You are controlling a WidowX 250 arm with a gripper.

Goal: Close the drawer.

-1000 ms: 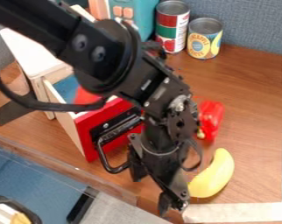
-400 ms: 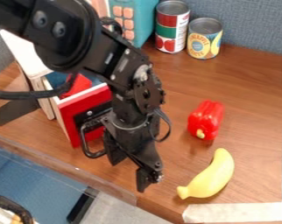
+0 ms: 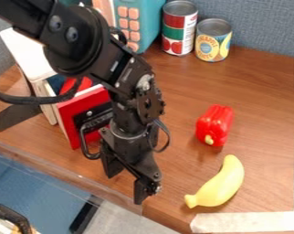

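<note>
- As it hangs at the near end of the handle, the black two-finger pincer [image 3: 125,180] stands wide, its fingers parted and nothing between them; its tips point down toward the edge of the brown wood-grain counter [image 3: 253,105].
- Black robot arm [image 3: 94,50]: comes in from the upper left, passing over the drawer and in front of part of its face.
- Black curved pull handle [image 3: 83,137]: fixed to the drawer's face, just beside the pincer. Whether the two touch, I cannot tell.
- Small pale-sided wooden drawer with a red front [image 3: 76,109]: partly open, at the left of the counter, a red object [image 3: 82,84] inside. Likely light and stiff, its face smooth enough for a fingertip to skid. Closing wants a push rather than a grip: best taken square on the middle of the face, or at the handle, straight toward the cabinet. Pressure at one corner may cock it in its opening; too hard a shove could slide the whole cabinet.
- White-topped wooden cabinet [image 3: 27,52]: behind the drawer, housing it.
- Shiny red toy pepper [image 3: 215,123] and yellow toy banana [image 3: 217,183]: on the counter, well apart from the drawer.
- Two labelled tin cans [image 3: 180,27] and a teal toy with peach buttons [image 3: 146,23]: at the back, by the grey fabric partition [image 3: 265,25].
</note>
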